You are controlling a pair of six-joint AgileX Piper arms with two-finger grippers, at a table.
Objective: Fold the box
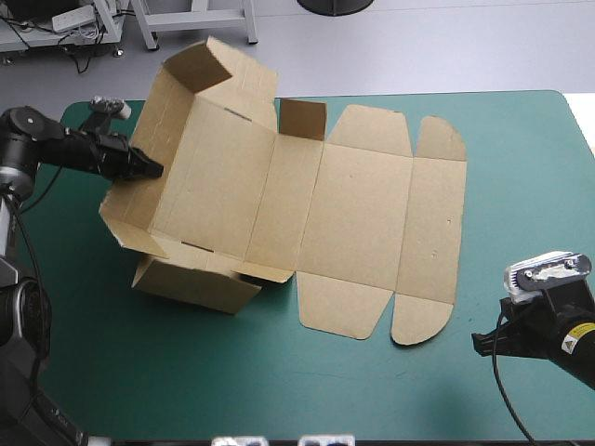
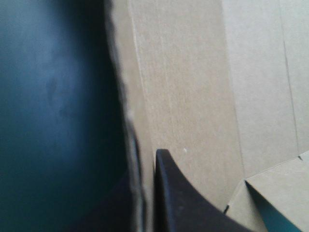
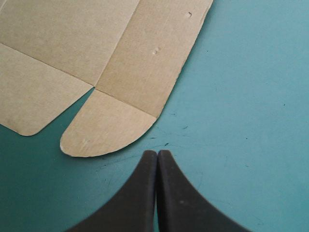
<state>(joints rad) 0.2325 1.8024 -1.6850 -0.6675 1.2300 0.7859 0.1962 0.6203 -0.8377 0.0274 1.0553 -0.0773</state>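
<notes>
The brown box [image 1: 353,214] lies at the table's middle, its right half flat and its left end wall [image 1: 167,121] raised, with a small flap [image 1: 209,63] bent inward at the wall's far end. My left gripper [image 1: 149,169] is at that wall's outer side. In the left wrist view the wall's edge [image 2: 137,183] runs between the fingers of my left gripper [image 2: 144,164], which is shut on it. My right gripper [image 1: 479,342] hovers shut over the cover, just off the box's near right rounded flap [image 3: 106,125]. Its joined tips [image 3: 157,152] hold nothing.
A near side panel [image 1: 195,283] of the box is folded down under the left end. Bare teal-green cover [image 1: 279,390] stretches along the front edge and to the right of the box [image 1: 521,186].
</notes>
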